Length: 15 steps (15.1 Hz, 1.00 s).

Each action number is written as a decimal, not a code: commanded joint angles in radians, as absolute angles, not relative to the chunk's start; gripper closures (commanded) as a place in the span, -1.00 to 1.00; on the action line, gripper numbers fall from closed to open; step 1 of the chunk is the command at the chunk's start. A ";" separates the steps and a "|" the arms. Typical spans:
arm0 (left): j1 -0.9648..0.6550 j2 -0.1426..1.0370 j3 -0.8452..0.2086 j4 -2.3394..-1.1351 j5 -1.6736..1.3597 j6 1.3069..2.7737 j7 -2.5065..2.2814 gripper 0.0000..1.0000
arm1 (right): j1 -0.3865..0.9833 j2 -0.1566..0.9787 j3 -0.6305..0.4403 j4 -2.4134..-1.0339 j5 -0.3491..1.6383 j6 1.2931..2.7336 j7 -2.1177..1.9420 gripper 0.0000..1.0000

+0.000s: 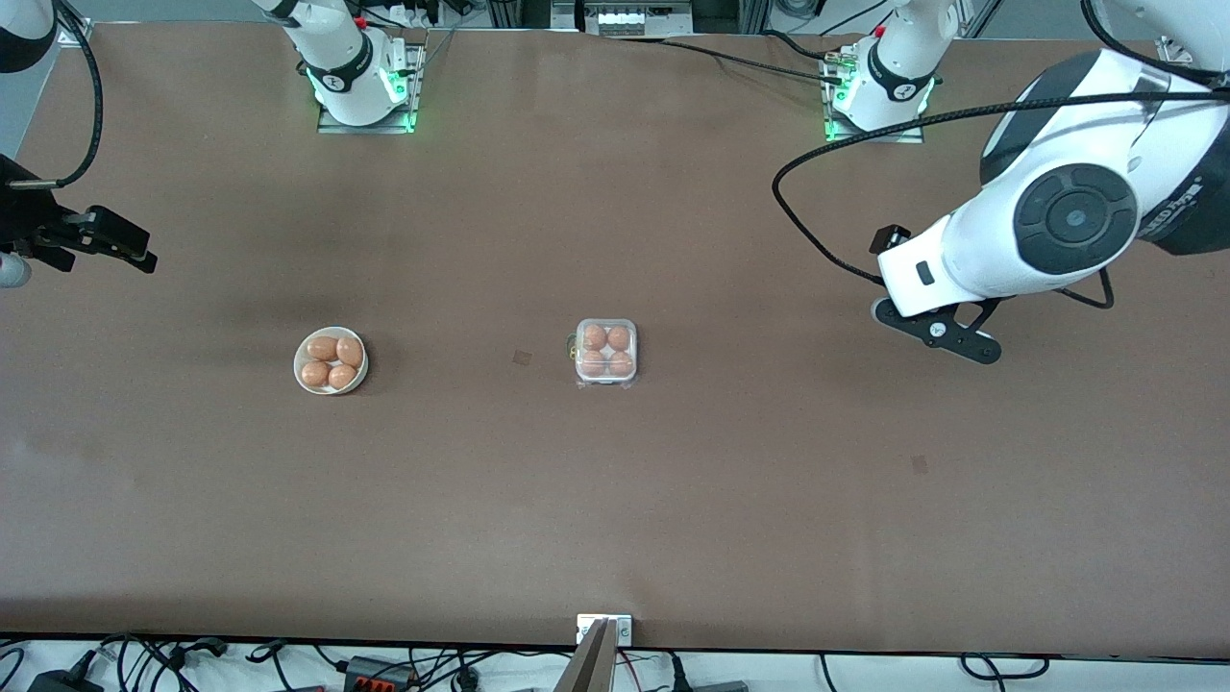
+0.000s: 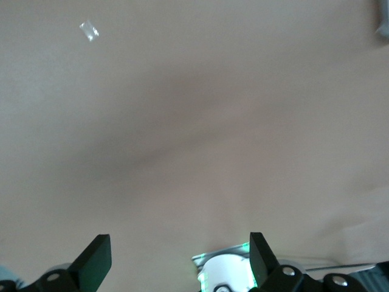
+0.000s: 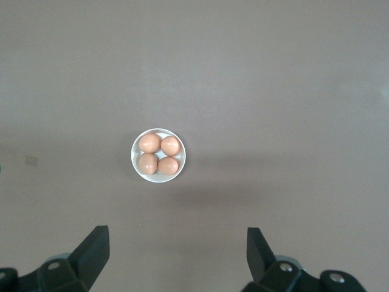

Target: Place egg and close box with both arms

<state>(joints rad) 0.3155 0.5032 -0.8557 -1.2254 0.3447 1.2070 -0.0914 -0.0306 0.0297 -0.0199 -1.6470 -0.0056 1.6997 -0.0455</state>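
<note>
Box (image 1: 606,353) sits on the brown table (image 1: 615,500) about midway between the two ends and roughly central between the base-side edge and the camera-side edge, clear lid down over the white tray, four orange-brown eggs in its four cups, one per cup. One of them, the egg (image 1: 621,364) in the cup nearest the camera on the left arm's side, looks the same as the rest (can't single out which was placed last). White bowl (image 1: 331,361) (image 3: 158,152) stands well apart from the box, toward the right arm's end of the table, about level with it, holding four more eggs packed touching each other. Left gripper (image 1: 947,338) (image 2: 179,258) hangs in the air over bare table toward the left arm's end, well apart from the box, fingers spread apart with nothing between them; its wrist view shows only plain tabletop, the arm's own base low in the picture, and a small clear scrap on the surface. Right gripper (image 1: 96,240) (image 3: 176,255) is up near the table edge at the right arm's end, well clear of the bowl, fingers spread wide and empty; its wrist view looks down on the bowl from high up. Neither gripper touches anything.
</note>
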 commanded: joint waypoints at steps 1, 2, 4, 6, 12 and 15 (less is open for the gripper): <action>0.226 0.349 -0.576 -1.258 0.140 1.281 -0.022 -1.00 | -0.032 0.026 -0.014 -1.638 -0.011 1.678 -0.046 -1.00; 0.188 0.322 -0.501 -1.273 0.108 1.282 -0.021 -1.00 | -0.032 0.026 -0.014 -1.638 -0.011 1.665 -0.046 -1.00; 0.120 0.276 -0.361 -1.302 0.077 1.346 -0.021 -1.00 | -0.032 0.023 -0.014 -1.638 -0.011 1.655 -0.035 -1.00; 0.074 0.209 -0.261 -1.391 0.052 1.444 -0.021 -1.00 | -0.031 0.020 -0.008 -1.638 -0.011 1.645 0.020 -1.00; 0.017 -0.035 -0.091 -1.679 -0.063 1.520 0.000 -1.00 | -0.032 0.023 0.003 -1.637 -0.014 1.611 0.037 -1.00; 0.026 -0.071 -0.039 -1.782 -0.170 1.519 -0.003 -1.00 | -0.032 0.021 0.003 -1.635 -0.014 1.609 0.035 -1.00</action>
<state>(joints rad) 0.0323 0.0006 -0.0984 -1.6487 -0.0756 1.4797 -0.0277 -0.0300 0.0280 -0.0035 -1.6467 -0.0056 1.6288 0.0216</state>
